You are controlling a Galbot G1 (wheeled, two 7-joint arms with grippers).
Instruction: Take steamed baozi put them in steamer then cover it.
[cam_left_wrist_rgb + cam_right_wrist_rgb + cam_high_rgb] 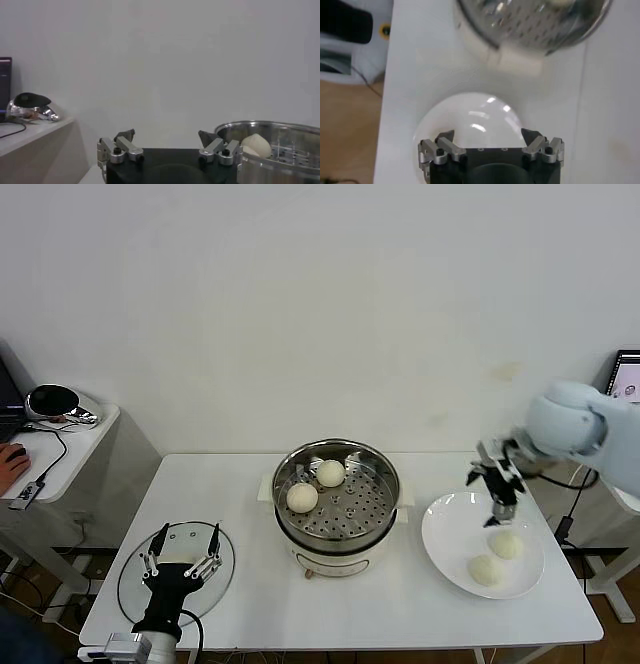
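The steamer (336, 506) stands mid-table with two steamed baozi (302, 497) (330, 473) on its perforated tray. Two more baozi (506, 544) (486, 569) lie on the white plate (450, 529) to the right. My right gripper (499, 512) hangs open well above the plate's far side, holding nothing. In the right wrist view this gripper (487, 136) is open over the bare plate (470, 112). The cover (133, 579), a glass lid, lies front left. My left gripper (185, 546) rests open over it, hiding its handle. In the left wrist view this gripper (166, 136) is empty beside the steamer (272, 167).
A side table (75, 449) at the left holds a shiny rounded object (55, 401), cables and a person's hand (10, 456). A monitor (626, 374) shows at the far right. The white table's front edge (330, 646) runs near the lid and plate.
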